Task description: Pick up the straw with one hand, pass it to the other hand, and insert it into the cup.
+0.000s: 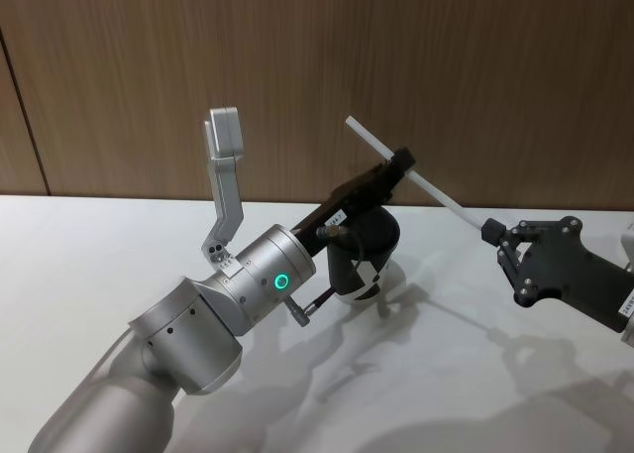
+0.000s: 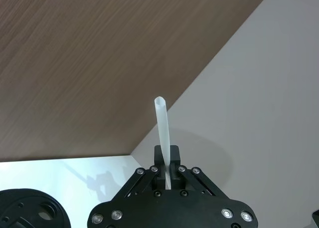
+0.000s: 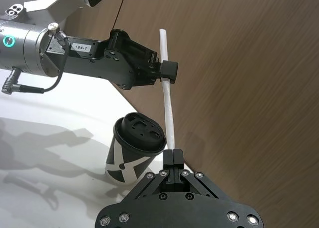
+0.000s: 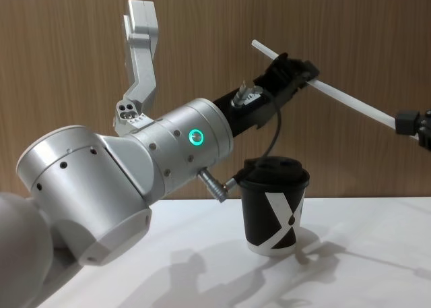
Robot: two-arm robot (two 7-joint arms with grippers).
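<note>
straw (image 1: 446, 195) tilts in open air above the cup (image 4: 273, 207), clamped by left pincer (image 1: 401, 159) and right pincer (image 1: 490, 231).

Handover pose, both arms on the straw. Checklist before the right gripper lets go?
1. left gripper jaws shut on the straw, near its upper end: ok.
2. right gripper jaws shut on the straw's lower end, release not yet done: ok.
3. straw straight between the two grips: ok.
4. cup upright, lid on: ok.
5. lid opening able to take the straw: cannot tell.
6. straw lined up over the cup: not ok, tilted, lower end right of it.
</note>
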